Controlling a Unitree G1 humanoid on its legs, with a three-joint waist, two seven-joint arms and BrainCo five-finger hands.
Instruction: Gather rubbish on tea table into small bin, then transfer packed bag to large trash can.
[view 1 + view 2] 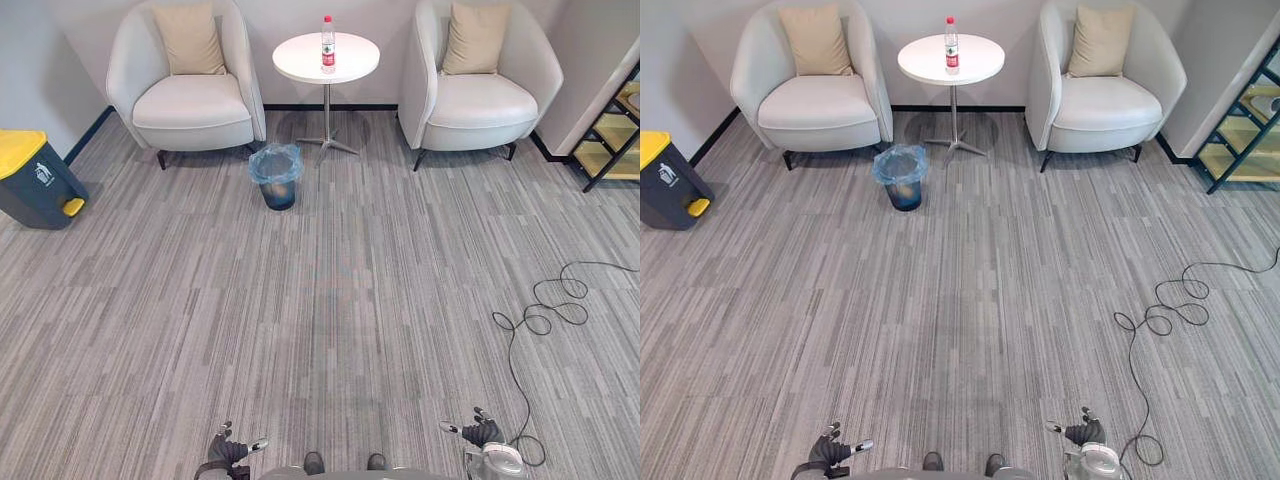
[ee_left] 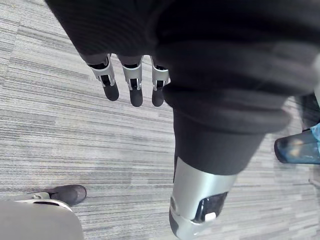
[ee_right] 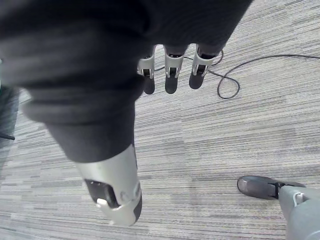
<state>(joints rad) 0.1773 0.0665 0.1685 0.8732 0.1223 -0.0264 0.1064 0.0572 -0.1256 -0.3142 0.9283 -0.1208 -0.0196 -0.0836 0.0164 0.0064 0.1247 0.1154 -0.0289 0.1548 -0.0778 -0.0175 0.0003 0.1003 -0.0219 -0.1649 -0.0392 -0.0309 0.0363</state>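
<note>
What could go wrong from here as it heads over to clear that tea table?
The small bin stands just in front of the tea table, so a straight approach might knock it over. The bottle stands upright on the tabletop; a clumsy reach could topple it or roll it off.

Grey streaked carpet [image 1: 330, 300]; white round table [image 1: 300, 60], upper centre; blue-lined dark bin [image 1: 278, 192]; yellow-lidded grey trash can [image 1: 35, 190], left edge.
</note>
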